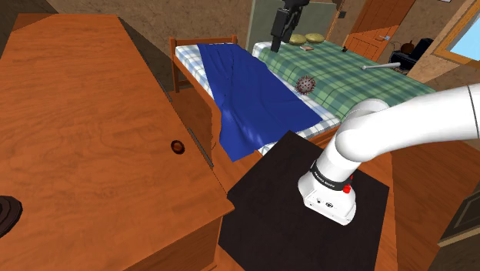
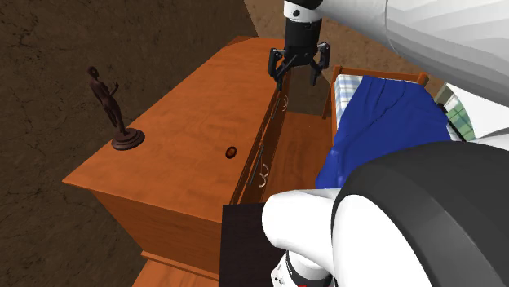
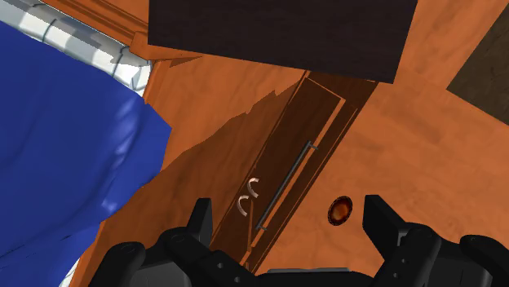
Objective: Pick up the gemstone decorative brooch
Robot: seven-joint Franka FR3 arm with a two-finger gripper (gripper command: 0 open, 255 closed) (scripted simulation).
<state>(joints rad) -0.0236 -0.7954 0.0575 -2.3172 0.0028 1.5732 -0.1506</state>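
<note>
"Where is the gemstone brooch (image 3: 341, 210)?"

"Well below the end effector (image 2: 300, 69), flat on the wooden dresser (image 2: 188, 114). It sits off-centre, closer to one finger. The fingers (image 3: 383, 224) stand apart, holding nothing."

"What worries you?"

"On a straight descent that finger would likely land on the brooch, not beside it. It's small and low, so the tips may scrape wood and skid it over the nearby edge, down the drawer fronts (image 2: 273, 139)."

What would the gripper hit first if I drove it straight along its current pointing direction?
Most likely the dresser at its front edge, judging by the wrist view. The open gripper aims beside the brooch, not at it. Depth is unclear; it could slip past down the drawer fronts.
</note>
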